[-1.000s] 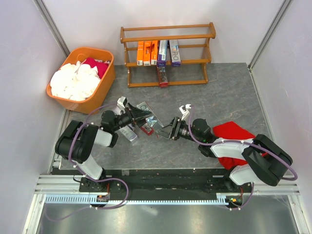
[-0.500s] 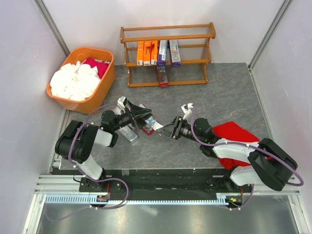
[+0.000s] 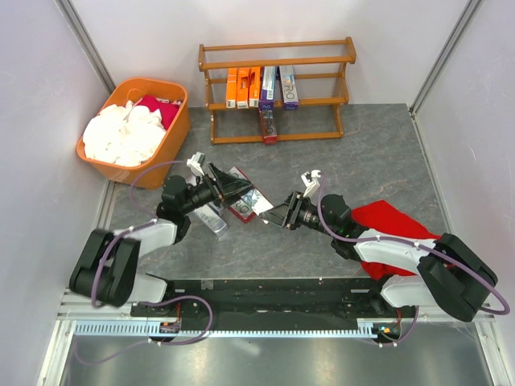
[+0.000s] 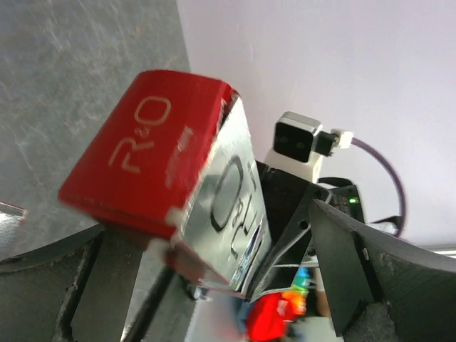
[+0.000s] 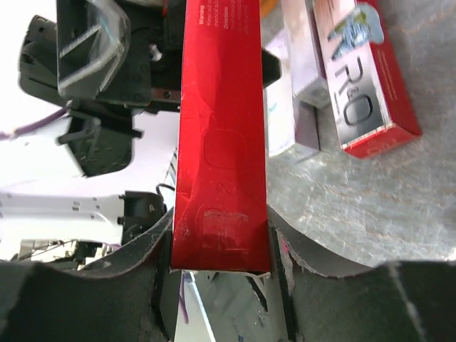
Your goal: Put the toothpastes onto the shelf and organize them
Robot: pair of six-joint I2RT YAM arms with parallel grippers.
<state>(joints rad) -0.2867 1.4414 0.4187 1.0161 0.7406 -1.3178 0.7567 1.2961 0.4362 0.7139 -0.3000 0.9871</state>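
In front of the orange-brown wooden shelf [image 3: 278, 44], the right end effector [image 3: 278, 213] is clamping a long red-and-silver toothpaste carton [image 5: 221, 128] while the left end effector [image 3: 229, 186] is gaping wide around its far end.

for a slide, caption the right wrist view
Right gripper grips a red toothpaste carton as the left gripper stands open around it, more cartons lying on the table.

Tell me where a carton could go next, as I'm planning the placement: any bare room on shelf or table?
On the shelf the top tier is bare, and so is the middle tier right of the shelved cartons. The table is free between shelf and red cloth. Crowded: the centre, where left gripper and right gripper meet over loose cartons.
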